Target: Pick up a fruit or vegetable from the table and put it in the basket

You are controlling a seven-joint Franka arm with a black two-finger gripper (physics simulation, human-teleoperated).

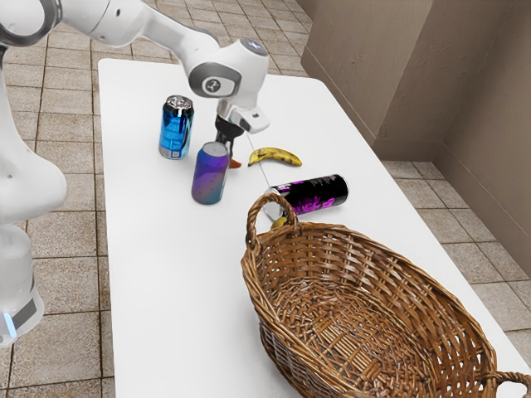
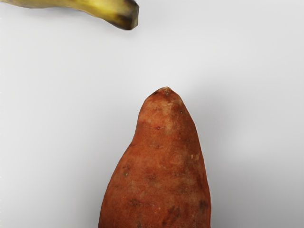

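The claw point(image 1: 227, 144) is low at the sweet potato point(image 2: 159, 166), presumably to lift it (its opening and hold, I can't tell)

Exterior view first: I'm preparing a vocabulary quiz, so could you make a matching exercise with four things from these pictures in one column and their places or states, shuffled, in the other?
Column one
1. Shiny blue metal can
2. Black cylindrical can with magenta markings
3. Brown woven wicker basket
4. Reddish-orange tapered sweet potato

Column two
A. Nearest the exterior view's camera
B. Standing upright
C. Down at the pincer
D. Lying on its side

Right pairs: 1-B, 2-D, 3-A, 4-C
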